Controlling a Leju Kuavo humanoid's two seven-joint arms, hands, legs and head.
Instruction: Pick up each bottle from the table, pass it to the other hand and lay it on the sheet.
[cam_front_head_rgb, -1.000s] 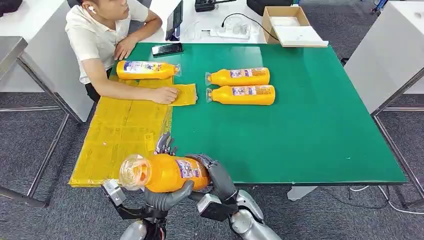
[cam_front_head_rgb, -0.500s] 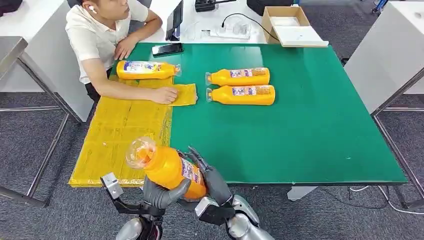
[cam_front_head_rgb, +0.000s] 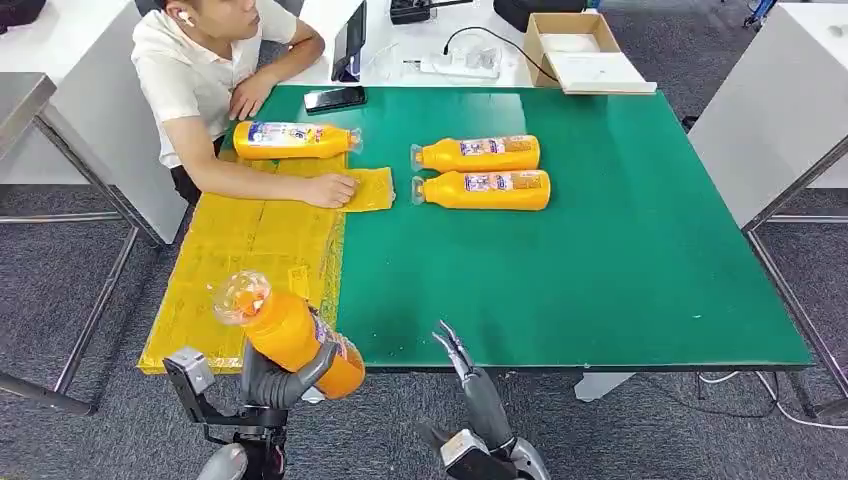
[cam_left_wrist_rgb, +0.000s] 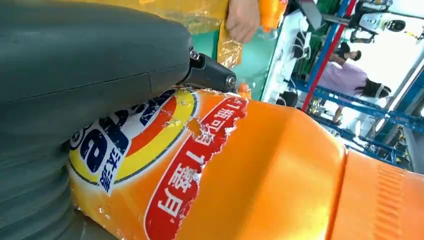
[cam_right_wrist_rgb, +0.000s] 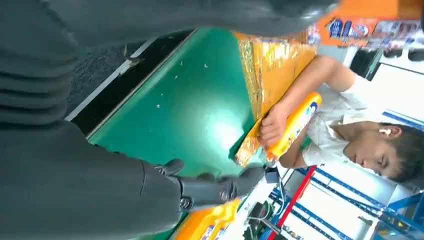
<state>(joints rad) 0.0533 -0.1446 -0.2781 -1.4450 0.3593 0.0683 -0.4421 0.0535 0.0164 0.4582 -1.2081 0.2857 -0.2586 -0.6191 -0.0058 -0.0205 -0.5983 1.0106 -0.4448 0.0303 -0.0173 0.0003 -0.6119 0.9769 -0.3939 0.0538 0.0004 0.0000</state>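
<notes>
Green table (cam_front_head_rgb: 600, 250) carries a yellow sheet (cam_front_head_rgb: 240, 260) along its left edge, and just off that sheet's near corner the left hand (cam_front_head_rgb: 275, 380) grasps the orange bottle (cam_front_head_rgb: 290, 330), cap tilted up-left toward it, while the right hand (cam_front_head_rgb: 465, 365) hangs released, farther right.

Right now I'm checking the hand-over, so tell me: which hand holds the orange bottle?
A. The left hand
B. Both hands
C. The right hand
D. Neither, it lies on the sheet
A: the left hand grips the orange bottle alone, off the near edge of the yellow sheet, while the right hand is apart from it, fingers spread and empty.
</notes>
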